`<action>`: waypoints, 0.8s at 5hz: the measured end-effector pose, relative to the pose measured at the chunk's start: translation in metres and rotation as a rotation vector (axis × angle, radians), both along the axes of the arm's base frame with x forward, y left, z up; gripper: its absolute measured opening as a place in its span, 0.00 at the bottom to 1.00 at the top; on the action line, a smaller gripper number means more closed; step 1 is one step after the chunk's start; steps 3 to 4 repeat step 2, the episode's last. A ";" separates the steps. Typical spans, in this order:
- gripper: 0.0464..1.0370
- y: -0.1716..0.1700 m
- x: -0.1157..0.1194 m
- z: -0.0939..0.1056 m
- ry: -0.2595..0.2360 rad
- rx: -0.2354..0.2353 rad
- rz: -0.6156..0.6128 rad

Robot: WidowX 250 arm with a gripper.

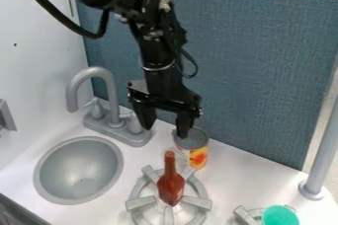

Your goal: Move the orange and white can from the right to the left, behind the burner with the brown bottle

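Evidently open hand (164, 131), 1 fingertip (183, 129) overlapping can (192, 143), rim partly hidden

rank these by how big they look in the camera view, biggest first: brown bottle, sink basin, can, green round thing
1. sink basin
2. can and brown bottle, unranked: can wider, bottle taller
3. green round thing, by its visible part; the bottom edge cuts it off

Looks like rough, woven cloth on the blue panel (257, 71), smooth matt plastic on the faucet (109, 88) and burner (197, 202), and glossy plastic on the brown bottle (171, 185). Looks metallic inside the can (191, 141), smooth on the countertop (241, 179).
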State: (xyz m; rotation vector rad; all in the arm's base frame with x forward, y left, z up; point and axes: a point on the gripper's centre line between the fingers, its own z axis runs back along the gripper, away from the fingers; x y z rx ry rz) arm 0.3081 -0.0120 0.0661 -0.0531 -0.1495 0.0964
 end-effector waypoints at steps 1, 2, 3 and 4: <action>0.96 0.000 0.000 0.000 0.000 -0.001 0.001; 0.96 0.000 0.000 0.000 0.000 -0.001 0.001; 0.96 0.000 0.000 0.000 0.000 -0.001 0.001; 0.96 0.000 0.000 0.000 0.000 -0.001 0.001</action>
